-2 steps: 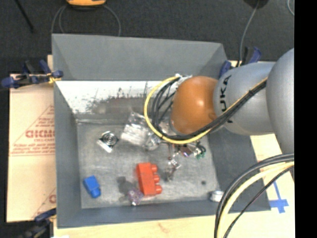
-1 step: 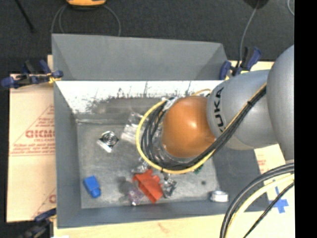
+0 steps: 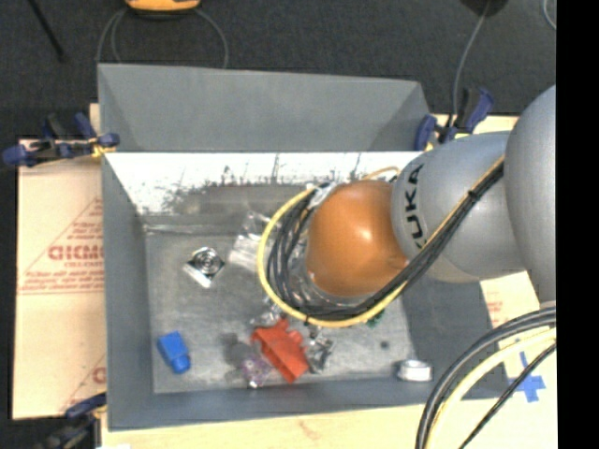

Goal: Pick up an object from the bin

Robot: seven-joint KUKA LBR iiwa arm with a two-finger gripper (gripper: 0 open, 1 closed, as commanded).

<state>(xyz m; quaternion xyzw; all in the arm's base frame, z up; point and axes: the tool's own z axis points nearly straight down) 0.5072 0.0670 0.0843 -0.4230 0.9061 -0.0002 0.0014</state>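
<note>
So the arm (image 3: 468, 213) comes in from the right and hangs over the middle of the grey bin (image 3: 126, 279), w/ its orange cover (image 3: 351, 237) and a loop of yellow and black cables (image 3: 274, 260) blocking most of what's underneath. The gripper (image 3: 316, 346) pokes out just below the cover, toward the front of the bin. Tbh I can't tell if it's spread, closed or pinching anything bc too much of it is hidden. Closest thing to it is a red-orange chunky piece (image 3: 281, 352), which looks like the one to watch. It lies on the bin floor, front-middle, right beside the gripper's low end on the view's left of it. Can't say if they're touching or just rly close. A small purplish bit (image 3: 251, 372) sits just beside the red-orange piece, nearer the front wall. A blue block (image 3: 173, 352) lies over by the front-left corner, well apart from the gripper. A shiny metal piece (image 3: 204, 265) sits by itself on the left part of the floor, further back. Some crumpled clear plastic (image 3: 245, 237) is toward the back, just beside the cable loop. A little silver bit (image 3: 413, 371) lies near the front-right corner, close to the front wall, apart from everything else.
</note>
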